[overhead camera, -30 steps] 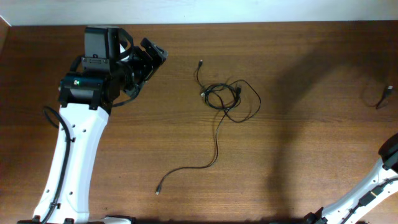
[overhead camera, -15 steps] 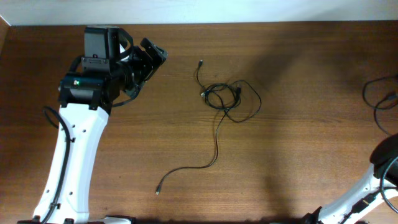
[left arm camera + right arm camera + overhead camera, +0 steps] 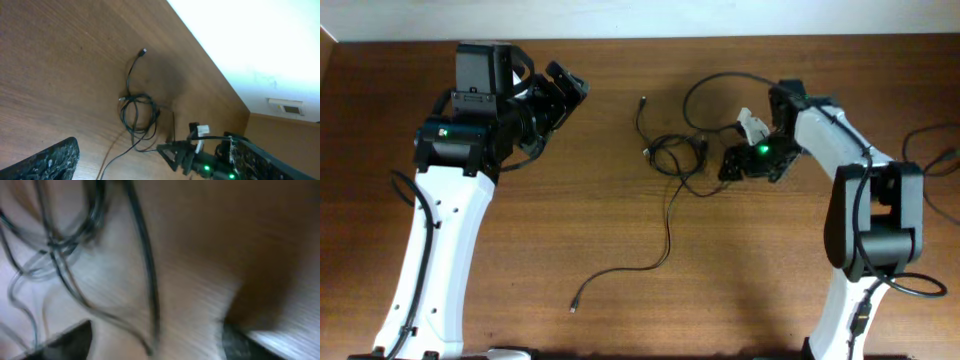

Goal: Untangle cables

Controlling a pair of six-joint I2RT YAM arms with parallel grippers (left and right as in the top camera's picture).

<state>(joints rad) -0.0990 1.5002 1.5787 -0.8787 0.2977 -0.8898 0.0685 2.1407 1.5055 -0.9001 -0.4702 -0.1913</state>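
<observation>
Overhead view: a knot of thin black cords is seen just above the middle of the frame on the brown wooden bench. One long tail runs down to a small plug at lower centre.
Right hand: it is placed at the right edge of the knot. In the blurred right wrist view its fingers are seen spread wide with a cord loop between them. Nothing appears to be clamped.
Left hand: it is held at the upper left, well apart from the cords. It is wide open and empty.
Step in hand: the approach to the knot is judged to be under way, and no strand has yet been taken.
Next move: one outer loop would need to be pinched alone and drawn out to the right. Care is called for, since the strands lie crossed and close together.
Change from earlier: a second ago the right arm was barely seen at the lower right corner, and it has since been swung in to the knot. The cords and the left arm are seen unmoved.
</observation>
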